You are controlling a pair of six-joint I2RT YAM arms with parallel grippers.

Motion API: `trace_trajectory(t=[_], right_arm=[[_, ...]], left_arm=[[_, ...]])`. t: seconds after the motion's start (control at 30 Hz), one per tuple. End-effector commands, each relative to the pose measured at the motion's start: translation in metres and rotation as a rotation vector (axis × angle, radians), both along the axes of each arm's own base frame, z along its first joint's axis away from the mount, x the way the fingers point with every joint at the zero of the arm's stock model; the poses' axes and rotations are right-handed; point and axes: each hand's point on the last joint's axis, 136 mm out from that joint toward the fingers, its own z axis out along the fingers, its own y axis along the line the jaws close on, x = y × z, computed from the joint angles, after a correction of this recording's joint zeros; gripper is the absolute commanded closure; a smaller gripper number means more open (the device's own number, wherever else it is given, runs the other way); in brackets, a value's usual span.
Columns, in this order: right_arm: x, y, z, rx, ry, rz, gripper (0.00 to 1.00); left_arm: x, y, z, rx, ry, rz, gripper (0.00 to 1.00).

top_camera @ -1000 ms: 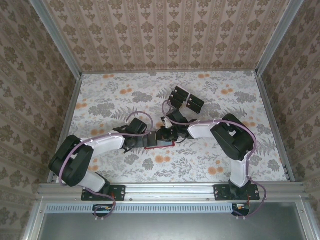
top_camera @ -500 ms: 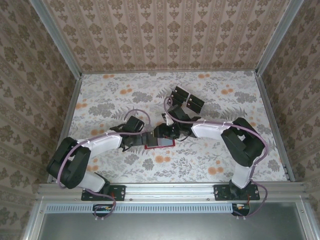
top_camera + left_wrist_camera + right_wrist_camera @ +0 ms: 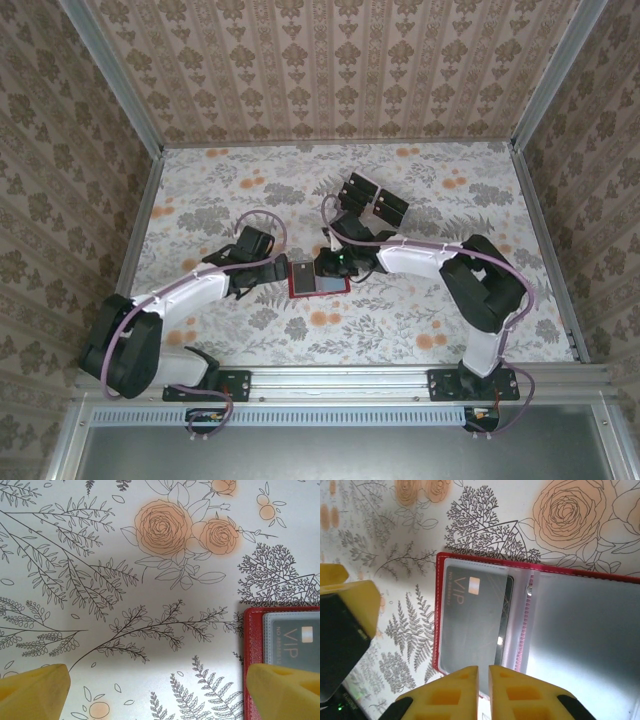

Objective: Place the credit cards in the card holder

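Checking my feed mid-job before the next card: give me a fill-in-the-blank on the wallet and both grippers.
The card holder is ____ in colour.
The card in its clear pocket reads ____.
The left gripper is ____.
The right gripper is ____.
Missing words: red; VIP; open; shut.
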Motion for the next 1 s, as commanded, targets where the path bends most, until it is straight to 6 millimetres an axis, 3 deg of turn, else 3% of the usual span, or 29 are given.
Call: trace_trajectory(t=[0.0, 0.53, 0.77, 0.87, 0.97], right_arm=[[0.006, -0.002, -0.01, -0.053, -0.001, -0.014, 0.9], [0.002, 0.029, -0.02, -0.037, 0.023, 0.025, 0.91], [0.002, 0.03, 0.012, -0.001, -0.027, 0.033, 0.9], [0.002, 0.021, 0.028, -0.033, -0.076, 0.045, 0.84], [0.003, 0.006, 0.036, -0.114, -0.12, 0.066, 0.67]], left_arm=[[-0.011, 0.008, -0.006, 0.024, 0.034, -0.018, 0.0], [-0.011, 0.005, -0.012, 0.01, 0.041, -0.025, 0.0], [-0.011, 0.004, -0.01, 0.006, 0.04, -0.031, 0.0], [-0.011, 0.002, -0.008, -0.003, 0.038, -0.037, 0.0], [-0.012, 0.0, -0.007, -0.014, 0.043, -0.044, 0.0]])
